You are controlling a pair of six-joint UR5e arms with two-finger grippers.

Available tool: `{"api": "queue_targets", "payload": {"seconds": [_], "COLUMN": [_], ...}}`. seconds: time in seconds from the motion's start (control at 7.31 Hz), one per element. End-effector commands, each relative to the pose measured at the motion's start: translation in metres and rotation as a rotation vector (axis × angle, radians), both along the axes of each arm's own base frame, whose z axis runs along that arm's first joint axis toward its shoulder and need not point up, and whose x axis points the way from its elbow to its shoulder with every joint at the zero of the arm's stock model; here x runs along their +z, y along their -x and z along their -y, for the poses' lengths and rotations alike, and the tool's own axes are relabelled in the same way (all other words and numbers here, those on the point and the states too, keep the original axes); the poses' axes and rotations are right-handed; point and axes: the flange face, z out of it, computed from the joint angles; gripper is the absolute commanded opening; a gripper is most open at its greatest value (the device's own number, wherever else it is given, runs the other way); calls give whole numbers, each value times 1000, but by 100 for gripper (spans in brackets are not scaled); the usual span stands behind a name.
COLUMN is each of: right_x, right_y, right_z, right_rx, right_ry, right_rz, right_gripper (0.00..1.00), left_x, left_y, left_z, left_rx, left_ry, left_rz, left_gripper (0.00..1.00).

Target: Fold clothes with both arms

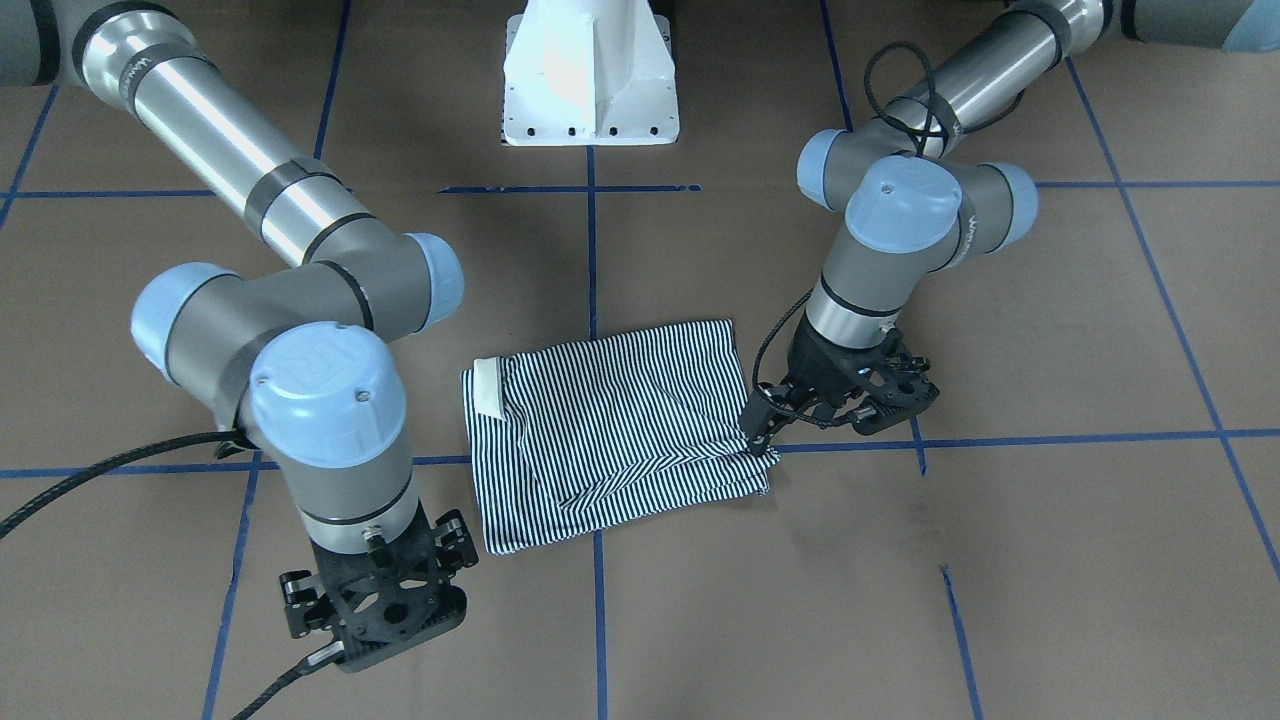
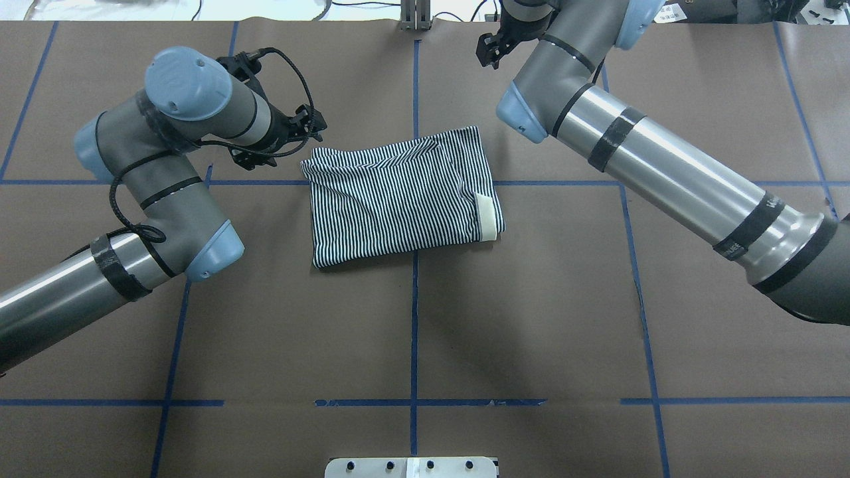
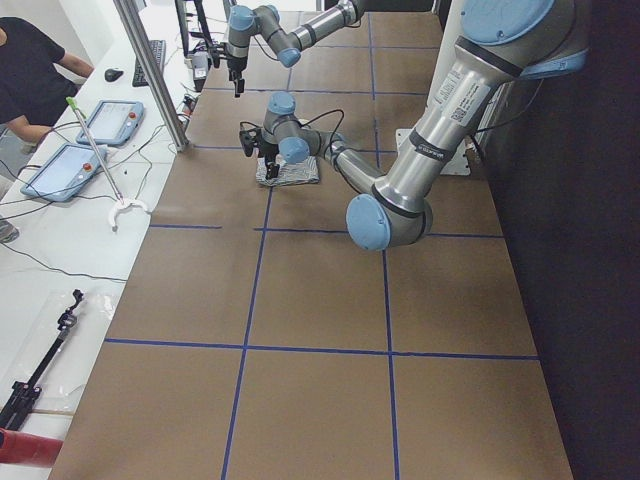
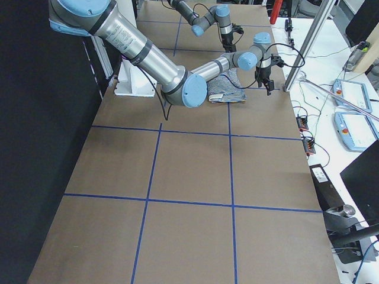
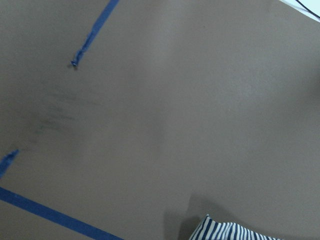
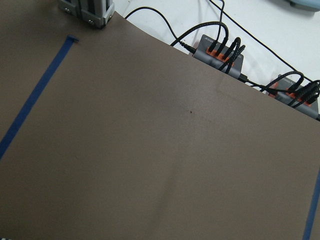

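Folded polo shirt point(image 2: 398, 199), left claw point(image 1: 757, 432) at its corner, right claw point(image 1: 375, 605) away, both claws wide open

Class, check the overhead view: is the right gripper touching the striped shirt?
No, the right gripper is over bare table, with a clear gap between it and the shirt.

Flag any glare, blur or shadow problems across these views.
Front-facing: white pedestal blown out, bright streak along the right arm. Overhead: even light, shirt stripes crisp. Left wrist: flat, low contrast, faint shadow beside the shirt corner. Side views: backdrop behind the robot nearly black.
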Motion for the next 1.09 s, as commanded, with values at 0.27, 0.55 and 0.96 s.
{"api": "queue_targets", "payload": {"seconds": [0.27, 0.55, 0.96], "right_x": [14, 14, 35], "right_y": [-20, -24, -58], "right_z": [6, 6, 5], "right_rx": [-8, -10, -7], "right_ry": [44, 49, 63], "right_rz": [32, 39, 70], "right_gripper": [100, 100, 100], "left_x": [-43, -36, -16], "left_y": [-85, -96, -107], "left_z": [-6, 1, 11], "left_rx": [52, 57, 54], "left_ry": [10, 12, -10], "left_rz": [-45, -35, -57], "left_gripper": [100, 100, 100]}}
